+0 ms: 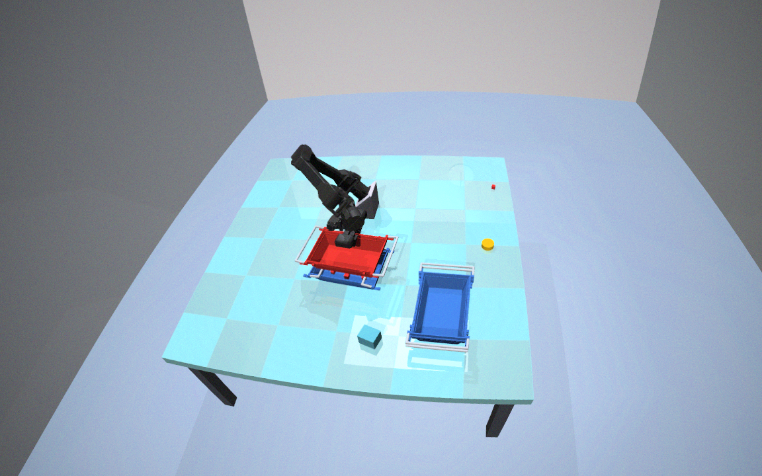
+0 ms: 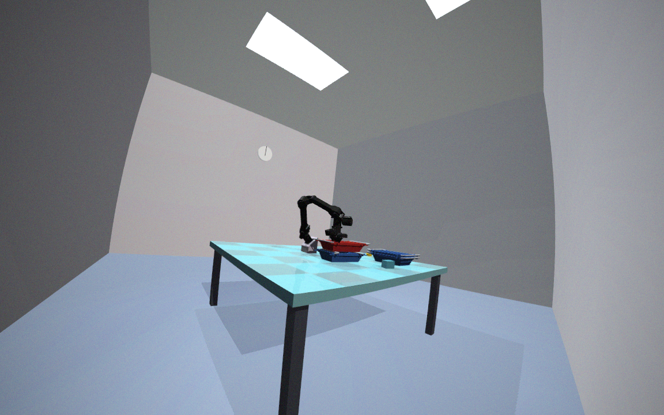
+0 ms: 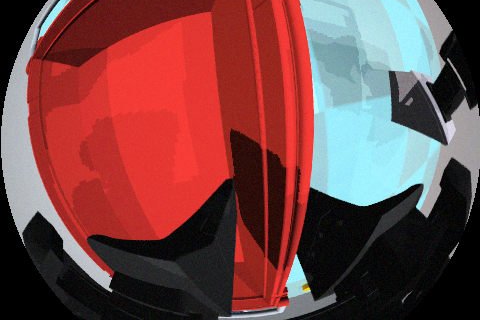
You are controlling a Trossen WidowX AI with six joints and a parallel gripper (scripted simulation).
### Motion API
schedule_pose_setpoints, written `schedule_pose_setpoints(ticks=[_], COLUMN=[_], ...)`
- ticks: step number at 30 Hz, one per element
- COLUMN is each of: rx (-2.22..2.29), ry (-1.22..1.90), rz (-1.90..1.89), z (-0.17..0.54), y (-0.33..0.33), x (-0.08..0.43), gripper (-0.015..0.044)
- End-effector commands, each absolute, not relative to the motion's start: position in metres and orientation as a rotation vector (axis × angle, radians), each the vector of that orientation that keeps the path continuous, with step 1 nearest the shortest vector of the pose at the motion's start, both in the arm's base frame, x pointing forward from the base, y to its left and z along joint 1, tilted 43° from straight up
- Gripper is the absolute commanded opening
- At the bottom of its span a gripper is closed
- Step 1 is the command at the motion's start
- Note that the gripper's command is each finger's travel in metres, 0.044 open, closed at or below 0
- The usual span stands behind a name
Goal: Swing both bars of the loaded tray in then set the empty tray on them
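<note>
The loaded blue tray [image 1: 336,279] [image 2: 342,256] stands on the table with a few small red blocks [image 1: 346,275] showing at its near side. Its bars mostly hide under the red tray, but their near ends show inside the rim. The empty red tray [image 1: 366,257] [image 2: 344,246] [image 3: 145,85] sits over it and looks level, its own wire bars swung outward. My gripper [image 1: 346,238] [image 2: 338,238] [image 3: 253,182] is slightly open. Its fingers stand on either side of the red tray's far long wall, close to it. Whether either finger touches the wall is hard to tell.
Another blue tray [image 1: 442,307] [image 2: 393,257], empty, stands to the right with its bars outward. A teal block [image 1: 369,336] [image 2: 387,264] lies near the front edge. A yellow disc [image 1: 487,243] and a small red cube [image 1: 493,186] lie at the right.
</note>
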State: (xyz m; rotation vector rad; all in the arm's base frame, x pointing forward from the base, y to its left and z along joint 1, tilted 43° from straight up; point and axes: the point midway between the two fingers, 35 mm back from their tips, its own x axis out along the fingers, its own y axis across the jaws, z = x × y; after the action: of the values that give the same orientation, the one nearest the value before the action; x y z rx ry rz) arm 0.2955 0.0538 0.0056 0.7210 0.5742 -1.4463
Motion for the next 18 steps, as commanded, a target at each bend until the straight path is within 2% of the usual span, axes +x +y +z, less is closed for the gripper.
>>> schedule_pose_setpoints(ticks=[1,18], rx=[0.716,0.716], ry=[0.579,0.579], rz=[-1.453,-1.453], z=[0.0048,0.0048], y=[0.0517,0.0517], x=[0.2943,0.2943], gripper=[0.0176,0.0425])
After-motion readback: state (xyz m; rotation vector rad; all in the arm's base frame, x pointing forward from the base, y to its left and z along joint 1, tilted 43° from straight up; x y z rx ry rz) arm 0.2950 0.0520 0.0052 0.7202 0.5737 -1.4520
